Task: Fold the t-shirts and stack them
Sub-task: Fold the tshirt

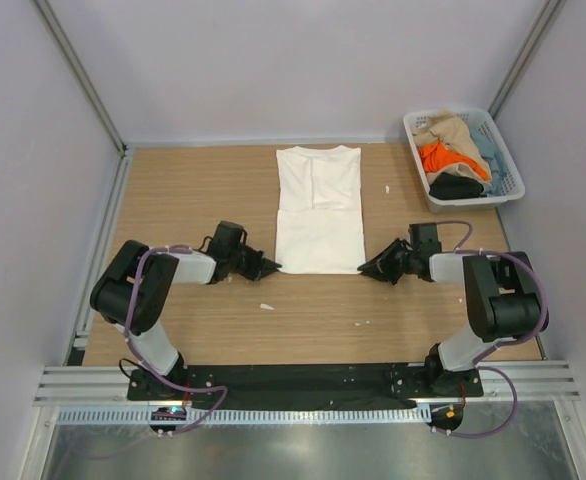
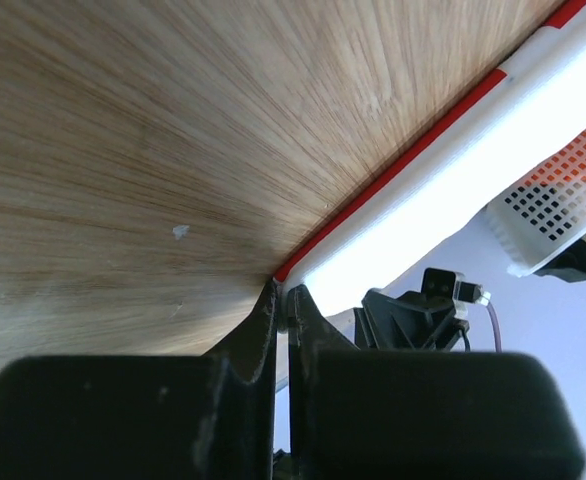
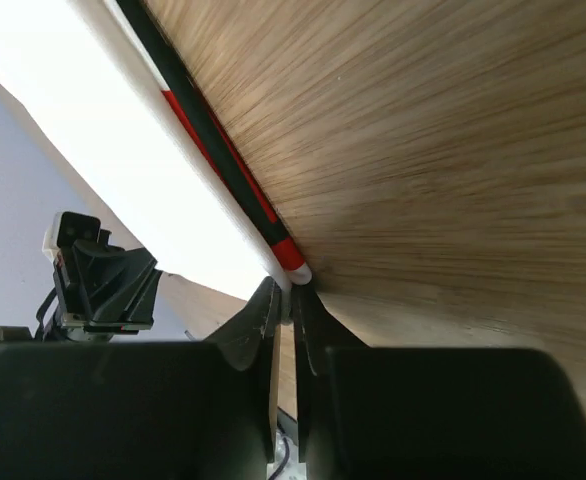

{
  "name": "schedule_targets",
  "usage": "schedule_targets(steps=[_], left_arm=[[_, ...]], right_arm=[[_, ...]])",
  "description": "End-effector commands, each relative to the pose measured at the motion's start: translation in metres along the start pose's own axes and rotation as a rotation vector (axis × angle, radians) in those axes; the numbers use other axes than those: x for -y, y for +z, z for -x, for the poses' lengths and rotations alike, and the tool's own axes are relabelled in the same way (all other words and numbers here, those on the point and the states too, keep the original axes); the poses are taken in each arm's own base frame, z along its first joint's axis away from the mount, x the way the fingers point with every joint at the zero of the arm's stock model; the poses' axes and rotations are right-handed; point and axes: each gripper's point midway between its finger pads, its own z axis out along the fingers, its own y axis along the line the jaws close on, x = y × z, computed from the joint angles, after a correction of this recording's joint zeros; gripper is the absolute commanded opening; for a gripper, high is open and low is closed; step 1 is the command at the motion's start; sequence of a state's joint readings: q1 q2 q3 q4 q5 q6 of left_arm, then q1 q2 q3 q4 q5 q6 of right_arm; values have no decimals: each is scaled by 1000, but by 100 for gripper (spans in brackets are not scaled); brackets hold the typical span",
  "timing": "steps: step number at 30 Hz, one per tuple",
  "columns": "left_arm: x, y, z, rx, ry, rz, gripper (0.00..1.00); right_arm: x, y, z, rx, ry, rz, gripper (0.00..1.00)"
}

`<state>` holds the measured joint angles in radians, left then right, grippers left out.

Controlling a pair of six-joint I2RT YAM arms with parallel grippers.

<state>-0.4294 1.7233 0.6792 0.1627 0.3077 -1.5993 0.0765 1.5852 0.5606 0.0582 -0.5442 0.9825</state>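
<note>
Grip: left fingers (image 2: 256, 335) pressed near-shut, thin slit only, nipping near left corner of white t-shirt (image 1: 319, 215); right fingers (image 3: 258, 322) likewise pinching near right corner. Red print shows along underside edge. Shirt flat, folded to narrow strip, mid-bench, collar end toward far edge. Judgement: cloth light, limp, no stiffness; will sag between holds, layers may slide apart. Best hold: both near corners, all layers caught, lifted evenly. Other t-shirts (image 1: 451, 150) heaped in basket (image 1: 476, 202), far right corner of bench (image 1: 193, 190).

The folded t-shirt (image 1: 319, 215) was white, with red print (image 2: 393, 170) along its edge; the table (image 1: 193, 190) was streaky pale wood; the lattice basket (image 1: 473, 203) was white, its shirts (image 1: 443, 158) tan, orange, blue and black.
</note>
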Motion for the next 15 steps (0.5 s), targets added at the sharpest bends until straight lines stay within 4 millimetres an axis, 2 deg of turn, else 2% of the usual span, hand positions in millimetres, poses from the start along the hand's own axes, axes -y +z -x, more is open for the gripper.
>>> schedule_targets(steps=[1,2,3,5,7,8,10,12,14,15], left_arm=[[-48,3,19,79,27,129,0],[-47,0,19,79,40,124,0],[-50,-3,19,78,49,137,0],[-46,-12,18,83,116,123,0],[-51,-21,16,80,169,131,0],[-43,-28,15,93,193,99,0],[-59,-40,13,96,203,136,0],[-59,-57,10,115,232,120,0],[-79,-69,6,118,226,149,0],[-76,-80,3,129,237,114,0]], right_arm=[[42,9,2,37,-9,-142,8],[50,10,-3,13,-33,-177,4],[48,10,-6,-4,-62,-185,2],[50,7,-13,-28,-113,-207,1],[46,6,-25,-51,-173,-220,2],[50,3,-31,-62,-200,-248,2],[45,-1,-46,-76,-255,-241,2],[45,-8,-57,-84,-276,-235,2],[49,-13,-73,-111,-295,-240,1],[49,-14,-80,-122,-306,-237,1]])
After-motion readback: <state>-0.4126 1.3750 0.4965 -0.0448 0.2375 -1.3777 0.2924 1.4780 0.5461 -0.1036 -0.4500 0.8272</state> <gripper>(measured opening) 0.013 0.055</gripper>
